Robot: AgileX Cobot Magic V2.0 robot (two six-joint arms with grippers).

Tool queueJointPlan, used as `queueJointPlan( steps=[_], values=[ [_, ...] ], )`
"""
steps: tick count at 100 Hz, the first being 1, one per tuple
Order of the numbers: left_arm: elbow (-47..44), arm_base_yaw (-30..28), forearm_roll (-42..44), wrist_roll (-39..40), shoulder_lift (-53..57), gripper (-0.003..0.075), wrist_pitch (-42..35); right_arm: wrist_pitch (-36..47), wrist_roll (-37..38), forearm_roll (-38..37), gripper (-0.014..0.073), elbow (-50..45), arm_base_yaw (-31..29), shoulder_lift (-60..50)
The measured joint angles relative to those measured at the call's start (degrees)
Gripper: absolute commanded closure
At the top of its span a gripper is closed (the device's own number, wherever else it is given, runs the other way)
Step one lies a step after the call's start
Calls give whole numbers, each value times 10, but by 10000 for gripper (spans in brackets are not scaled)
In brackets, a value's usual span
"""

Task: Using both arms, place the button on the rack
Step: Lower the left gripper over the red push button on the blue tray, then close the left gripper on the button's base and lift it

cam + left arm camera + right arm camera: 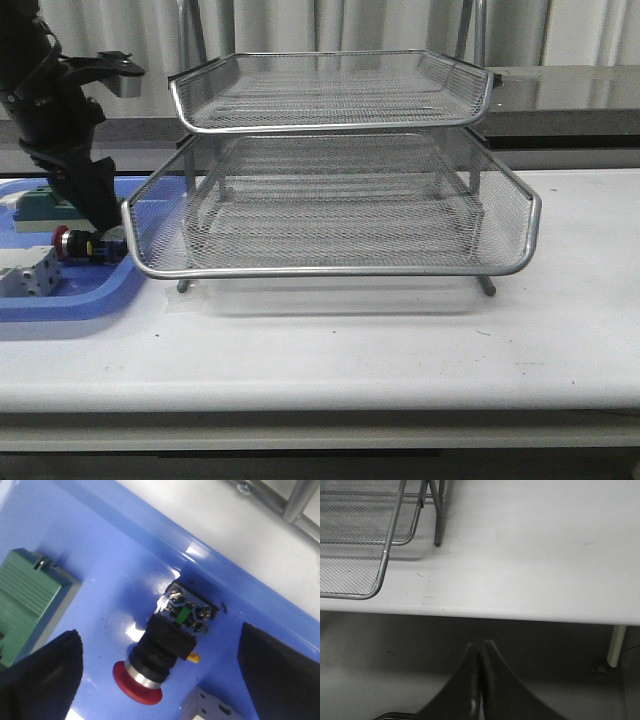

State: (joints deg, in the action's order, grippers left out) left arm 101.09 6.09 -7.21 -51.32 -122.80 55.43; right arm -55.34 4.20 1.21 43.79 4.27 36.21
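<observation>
The button, with red mushroom head, silver collar and black body, lies on its side in the blue tray. It also shows in the front view, left of the rack. My left gripper is open, its two black fingers on either side of the button, not touching it. The left arm reaches down over the tray. The rack of silver wire-mesh trays stands mid-table. My right gripper is shut and empty, out past the table's front edge, out of the front view.
A green block and a white terminal block lie in the blue tray near the button. The rack's corner and a leg show in the right wrist view. The white table runs rightward.
</observation>
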Motion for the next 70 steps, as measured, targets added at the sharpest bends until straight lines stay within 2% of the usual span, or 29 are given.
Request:
queueJointPlan(
  steps=[70],
  values=[
    [1,2,-1,-29,-38,125,-8,0,0,0,664,0,0,0]
  ],
)
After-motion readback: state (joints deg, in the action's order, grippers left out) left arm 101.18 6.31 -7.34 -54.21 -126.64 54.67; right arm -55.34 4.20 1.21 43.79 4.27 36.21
